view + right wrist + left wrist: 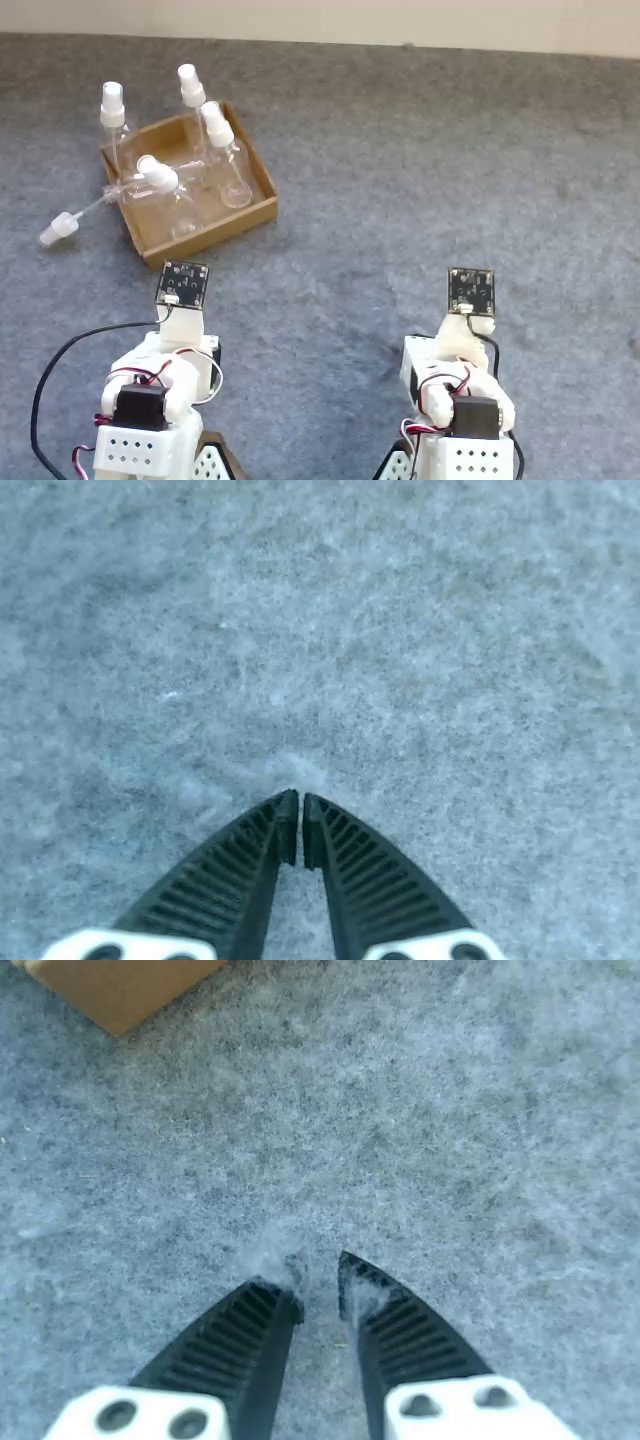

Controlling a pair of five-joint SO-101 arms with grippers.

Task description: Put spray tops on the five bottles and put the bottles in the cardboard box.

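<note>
Just short of the cardboard box (pixel 262 208), on its near side, the left arm's wrist camera (pixel 183 285) hangs over the grey felt table (pixel 420 150). Left gripper (pixel 317 1285): jaws a narrow gap apart, nothing between them, tips low over bare felt, with a corner of the box at the far edge of the left wrist view. Well off to the right-arm side of the box, right gripper (pixel 300 802): jaws closed tip to tip, empty, over bare felt. Inside the box two clear bottles carry white spray tops: one bottle (pixel 228 165) toward the far right corner, tilted; another bottle (pixel 172 200) toward the near wall, top leaning to the box's left side. Third bottle (pixel 192 92) with spray top rises at the box's far wall, and a fourth bottle (pixel 113 112) with spray top at the far left corner; cannot tell whether these two stand inside or just outside. Outside the box's left wall a fifth spray top (pixel 57 229) lies on the felt, its clear part running back toward the box wall; cannot tell if it touches.
</note>
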